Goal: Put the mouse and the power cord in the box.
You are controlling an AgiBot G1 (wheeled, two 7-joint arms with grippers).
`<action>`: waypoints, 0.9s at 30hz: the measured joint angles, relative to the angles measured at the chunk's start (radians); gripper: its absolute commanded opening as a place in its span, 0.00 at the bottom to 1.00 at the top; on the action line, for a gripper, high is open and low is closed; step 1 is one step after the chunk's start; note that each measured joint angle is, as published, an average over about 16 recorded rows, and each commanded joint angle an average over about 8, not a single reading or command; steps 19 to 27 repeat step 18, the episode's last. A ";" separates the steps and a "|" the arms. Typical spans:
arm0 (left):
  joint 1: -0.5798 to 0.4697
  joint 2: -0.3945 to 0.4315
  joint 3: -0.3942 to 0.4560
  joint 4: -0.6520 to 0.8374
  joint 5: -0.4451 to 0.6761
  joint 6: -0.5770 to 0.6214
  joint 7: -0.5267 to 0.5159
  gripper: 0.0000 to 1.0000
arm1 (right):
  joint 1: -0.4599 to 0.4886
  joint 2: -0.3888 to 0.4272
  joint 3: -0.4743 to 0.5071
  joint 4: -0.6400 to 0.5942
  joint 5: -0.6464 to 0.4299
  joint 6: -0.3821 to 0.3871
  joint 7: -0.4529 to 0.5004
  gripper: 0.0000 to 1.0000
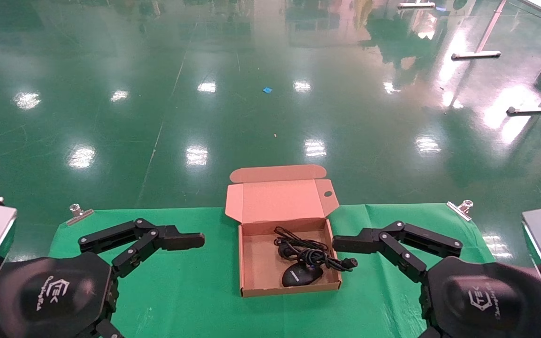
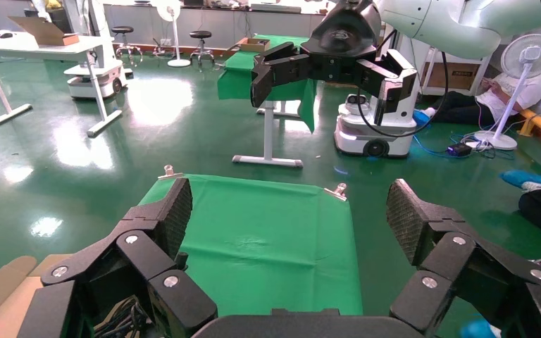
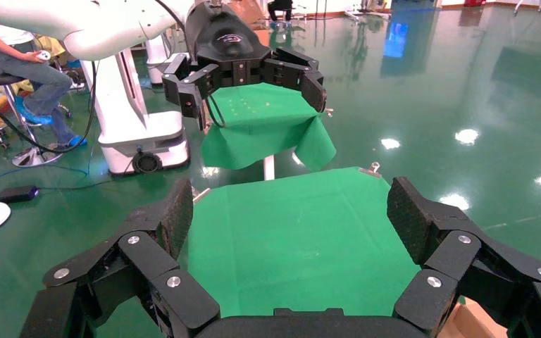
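Note:
The brown cardboard box (image 1: 253, 263) lies open in the middle of the green-covered table, its lid (image 1: 277, 201) tilted up at the far side. Inside it the black mouse (image 1: 301, 276) rests near the front wall. The bundled power cord (image 1: 312, 256) lies just behind the mouse, a plug end reaching the right wall. My left gripper (image 2: 290, 211) is open and empty left of the box, one finger (image 1: 182, 240) pointing at it. On the box's right my right gripper (image 3: 292, 211) is open and empty too, one finger (image 1: 352, 243) close to the wall.
A green cloth (image 1: 190, 291) covers the table, held by metal clips (image 1: 79, 212) (image 1: 460, 208) at the far corners. Beyond the far edge is glossy green floor. Another robot arm and a second green table (image 2: 268, 70) stand farther off.

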 measured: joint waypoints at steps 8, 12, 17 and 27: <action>-0.001 0.001 0.001 0.001 0.001 -0.001 0.000 1.00 | 0.000 0.000 0.000 -0.001 -0.001 0.000 0.000 1.00; -0.001 0.001 0.001 0.001 0.001 -0.001 0.000 1.00 | 0.001 0.000 -0.001 -0.001 -0.001 0.000 0.000 1.00; -0.001 0.001 0.001 0.001 0.001 -0.001 0.000 1.00 | 0.001 0.000 -0.001 -0.001 -0.001 0.000 0.000 1.00; -0.001 0.001 0.001 0.001 0.001 -0.001 0.000 1.00 | 0.001 0.000 -0.001 -0.001 -0.001 0.000 0.000 1.00</action>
